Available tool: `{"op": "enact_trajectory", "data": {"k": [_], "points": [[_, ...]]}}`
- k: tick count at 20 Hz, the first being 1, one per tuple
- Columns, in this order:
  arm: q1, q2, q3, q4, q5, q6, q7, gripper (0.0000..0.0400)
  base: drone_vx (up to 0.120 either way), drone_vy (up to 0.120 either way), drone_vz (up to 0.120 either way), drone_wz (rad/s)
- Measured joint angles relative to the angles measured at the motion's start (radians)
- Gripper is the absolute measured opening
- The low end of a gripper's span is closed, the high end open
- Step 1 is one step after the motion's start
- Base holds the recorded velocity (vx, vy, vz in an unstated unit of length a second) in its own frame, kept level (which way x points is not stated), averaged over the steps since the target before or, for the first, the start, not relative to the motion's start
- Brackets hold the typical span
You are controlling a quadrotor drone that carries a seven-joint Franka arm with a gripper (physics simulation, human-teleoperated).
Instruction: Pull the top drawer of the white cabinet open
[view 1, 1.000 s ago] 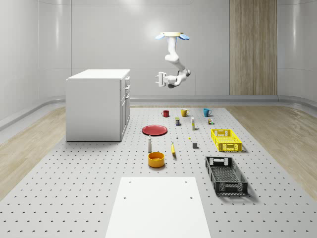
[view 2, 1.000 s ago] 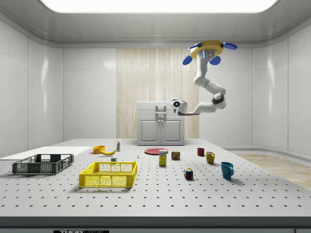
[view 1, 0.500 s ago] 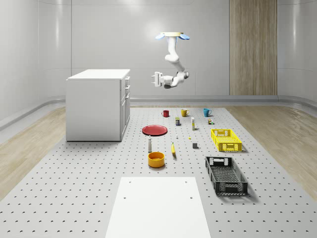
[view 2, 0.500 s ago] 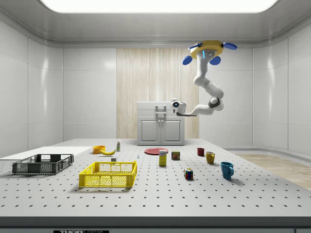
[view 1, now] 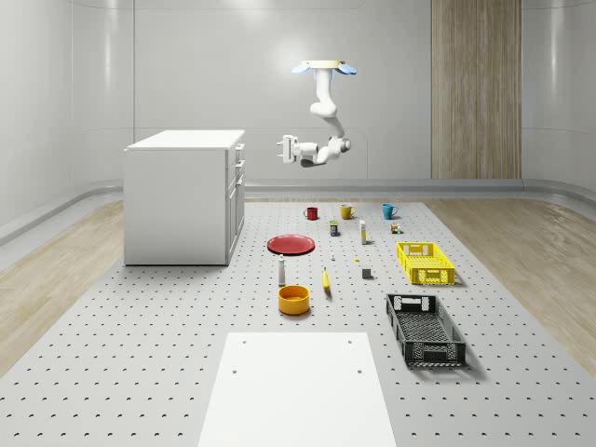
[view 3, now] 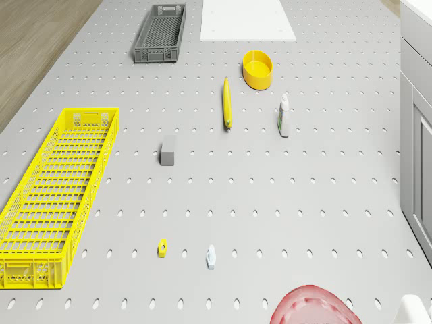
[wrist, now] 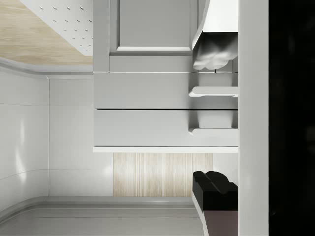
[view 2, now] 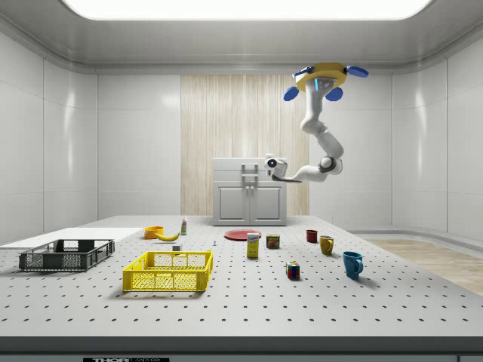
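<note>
I see a pale room with glossy white wall panels [view 1: 186,84] that curve into the floor. One wood-slat panel [view 1: 475,88] stands in the far wall of the whole-scene view; in the side view it sits behind the cabinet. A long ceiling light [view 2: 241,7] glows overhead. Light wood flooring [view 1: 521,242] borders a grey perforated platform [view 1: 140,354], which carries a plain white plate [view 1: 298,391] at its near end. From the wrist camera, the slats [wrist: 162,174] and wall lie beyond the fingertips.

White arm [view 1: 323,102] — blue rotors, yellow body
</note>
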Motion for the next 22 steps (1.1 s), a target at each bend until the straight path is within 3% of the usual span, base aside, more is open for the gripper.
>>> {"op": "enact_trajectory", "data": {"k": [9,22], "points": [[-0.038,0.117,0.109,0.080,0.118,0.015,-0.046,0.0305,0.000,0.000,0.000,0.000],[-0.125,0.186,0.215,0.103,0.209,-0.009,-0.099,0.0305,0.000,0.000,0.000,0.000]]}}
